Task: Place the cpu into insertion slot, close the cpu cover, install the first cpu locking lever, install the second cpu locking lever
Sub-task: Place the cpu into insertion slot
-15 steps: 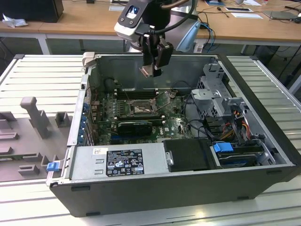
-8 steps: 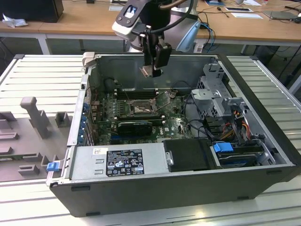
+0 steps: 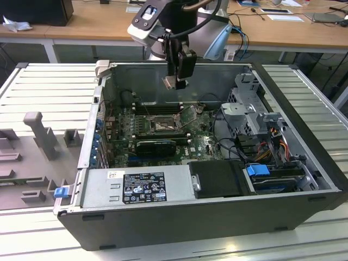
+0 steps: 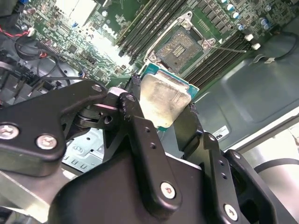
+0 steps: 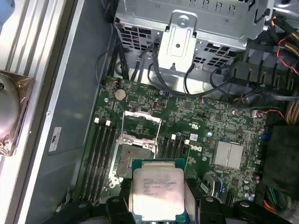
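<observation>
- We log the gripper (image 3: 173, 81) with its jaws closed on the cpu (image 5: 156, 192), pinching two opposite edges, high over the open computer case (image 3: 304, 136).
- We find the insertion slot (image 5: 132, 157) bare on the green motherboard (image 5: 205, 121).
- We note the cpu cover (image 5: 141, 115) swung up, off the socket.
- We judge the slot lies almost straight below the chip, well apart and slightly offset.

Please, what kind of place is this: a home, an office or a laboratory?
Probably a robotics laboratory or test workshop: an open computer case lies on a slatted metal table, the gripper holds the cpu above it, and wooden desks stand behind.
</observation>
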